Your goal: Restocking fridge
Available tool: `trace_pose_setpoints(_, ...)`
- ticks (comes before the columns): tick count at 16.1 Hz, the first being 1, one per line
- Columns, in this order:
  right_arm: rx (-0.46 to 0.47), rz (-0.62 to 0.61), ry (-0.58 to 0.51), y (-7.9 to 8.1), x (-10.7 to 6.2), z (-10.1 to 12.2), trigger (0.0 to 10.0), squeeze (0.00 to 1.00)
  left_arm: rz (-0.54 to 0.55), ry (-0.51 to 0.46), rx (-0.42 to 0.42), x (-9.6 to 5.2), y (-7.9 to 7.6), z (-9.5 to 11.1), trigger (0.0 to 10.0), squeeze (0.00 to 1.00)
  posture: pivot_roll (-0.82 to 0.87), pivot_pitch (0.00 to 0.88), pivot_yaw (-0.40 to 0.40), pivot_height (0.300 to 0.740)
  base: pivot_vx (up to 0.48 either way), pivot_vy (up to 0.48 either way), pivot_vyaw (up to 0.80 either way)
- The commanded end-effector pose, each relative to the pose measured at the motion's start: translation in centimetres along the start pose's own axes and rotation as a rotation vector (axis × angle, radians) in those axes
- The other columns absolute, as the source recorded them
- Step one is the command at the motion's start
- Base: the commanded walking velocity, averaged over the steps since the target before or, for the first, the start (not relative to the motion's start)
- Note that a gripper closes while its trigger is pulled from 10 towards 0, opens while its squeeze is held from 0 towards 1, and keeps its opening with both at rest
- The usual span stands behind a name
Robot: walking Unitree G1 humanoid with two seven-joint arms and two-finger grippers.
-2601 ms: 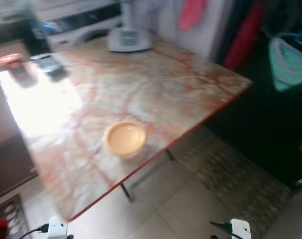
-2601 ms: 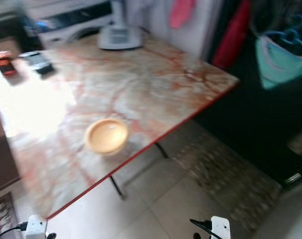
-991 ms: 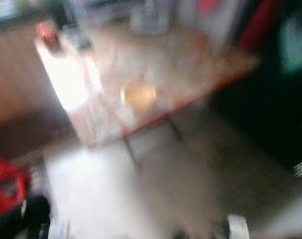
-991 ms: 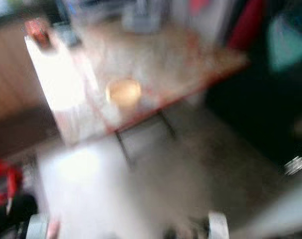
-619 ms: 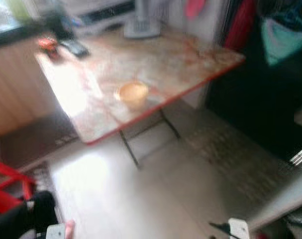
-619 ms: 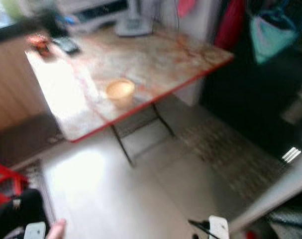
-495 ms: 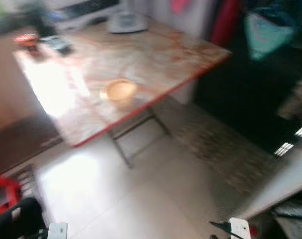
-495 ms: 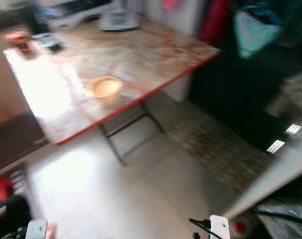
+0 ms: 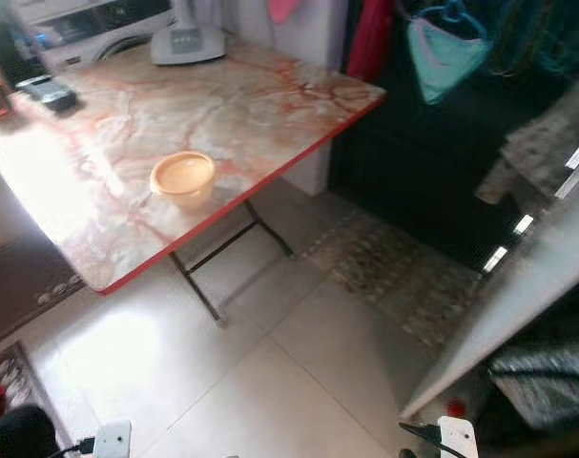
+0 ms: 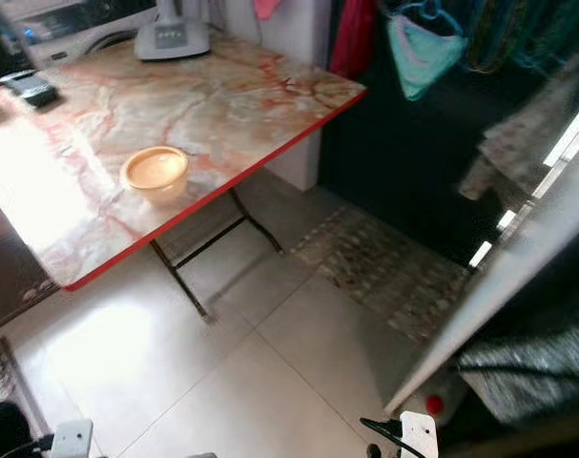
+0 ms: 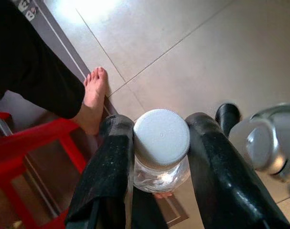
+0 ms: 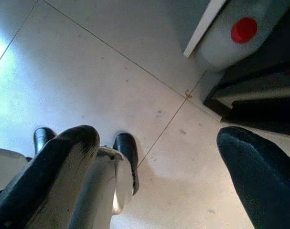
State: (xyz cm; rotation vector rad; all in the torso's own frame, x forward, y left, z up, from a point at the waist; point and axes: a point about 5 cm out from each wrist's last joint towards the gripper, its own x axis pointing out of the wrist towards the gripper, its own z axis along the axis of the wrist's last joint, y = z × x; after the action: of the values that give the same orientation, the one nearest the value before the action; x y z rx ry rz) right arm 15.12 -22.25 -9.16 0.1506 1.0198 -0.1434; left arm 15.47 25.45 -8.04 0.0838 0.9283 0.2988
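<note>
Floor: pale tiles (image 9: 299,382) spread below me, with a patterned mat (image 9: 394,277) lying before a dark doorway.
Table: a folding table (image 9: 270,105) with a marble-pattern top and red edge stands ahead on my left.
Fridge door: a pale panel (image 10: 518,258) stands open on my right; a jug with a red cap (image 12: 243,29) sits low behind its edge.
Bowl: a yellow bowl (image 9: 183,176) rests near the table's front edge.
Person: a bare foot (image 11: 94,98) and a dark trouser leg (image 11: 30,62) stand beside a red stool (image 11: 25,152).
Left gripper (image 11: 160,191): my two fingers are clamped on a clear bottle (image 11: 161,157) with a white cap, held above the floor.
Right gripper (image 12: 159,167): my fingers are spread wide apart, holding nothing, above the tiles.
</note>
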Motion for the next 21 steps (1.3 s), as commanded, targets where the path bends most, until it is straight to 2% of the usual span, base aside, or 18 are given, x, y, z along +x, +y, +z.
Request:
trace_pose_setpoints(1,0.008,0.005,0.027,0.1,-0.1,-0.8,10.0,0.0,0.024,0.012,0.007,0.0,0.7,0.0,10.0,0.0,0.17,0.087,0.051,0.74,0.0,-0.247,-0.77)
trace_pose_setpoints(14,-0.006,0.005,0.032,-0.2,-0.1,-0.8,10.0,0.0,-0.007,0.013,0.027,0.1,0.2,0.1,10.0,0.0,0.16,0.09,0.039,0.74,0.0,0.0,-0.77)
trace_pose_setpoints(16,-0.057,0.024,0.037,-0.1,-0.1,-0.6,10.0,0.0,-0.071,-0.007,0.052,0.2,-0.4,0.8,10.0,0.0,0.16,0.084,0.049,0.74,0.0,0.0,-0.77)
trace_pose_setpoints(18,-0.057,0.012,0.032,0.0,-0.1,-0.6,10.0,0.0,-0.121,-0.029,0.046,0.3,-0.7,1.4,10.0,0.0,0.16,0.076,0.053,0.74,0.0,0.0,-0.77)
trace_pose_setpoints(20,0.004,-0.016,0.041,0.1,-0.1,-1.0,10.0,0.0,-0.172,-0.009,0.13,0.3,-1.0,1.3,10.0,0.0,0.15,0.061,0.063,0.74,0.0,0.0,-0.77)
trace_pose_setpoints(21,-0.042,0.006,0.048,0.3,-0.1,-0.9,10.0,0.0,-0.172,-0.012,0.143,0.3,-0.9,1.3,10.0,0.0,0.13,0.056,0.073,0.74,0.0,0.0,-0.77)
